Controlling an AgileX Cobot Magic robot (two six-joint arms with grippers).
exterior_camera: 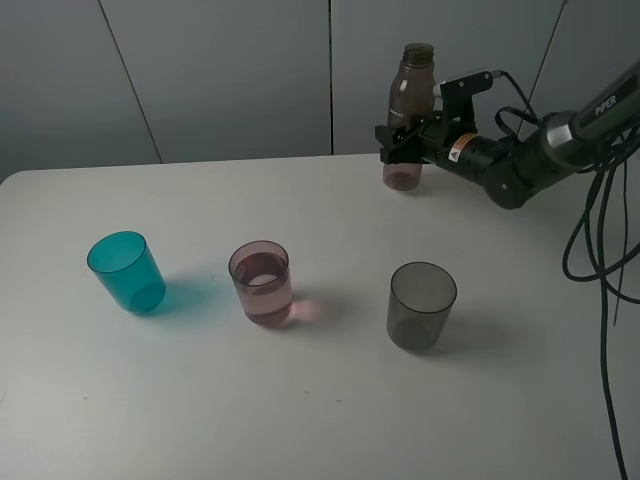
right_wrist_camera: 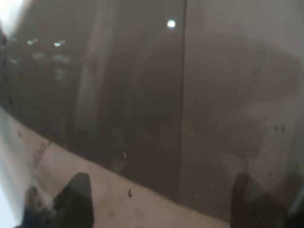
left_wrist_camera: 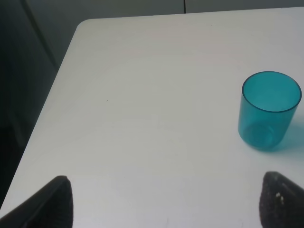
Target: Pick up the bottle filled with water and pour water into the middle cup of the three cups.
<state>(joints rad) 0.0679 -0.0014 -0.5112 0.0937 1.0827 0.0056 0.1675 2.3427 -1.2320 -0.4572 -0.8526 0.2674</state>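
Smoky-brown bottle (exterior_camera: 408, 115) upright in right gripper (exterior_camera: 398, 143); middle cup (exterior_camera: 262, 283) part-filled.

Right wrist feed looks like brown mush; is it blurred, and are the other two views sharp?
Right wrist view: the bottle fills the frame, too close to focus, with small glints of glare. Exterior high view: sharp, soft shadows to the right of the cups. Left wrist view: clear on the teal cup, fingertips dark.

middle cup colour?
Translucent pinkish-mauve; the middle cup shows best in the exterior high view.
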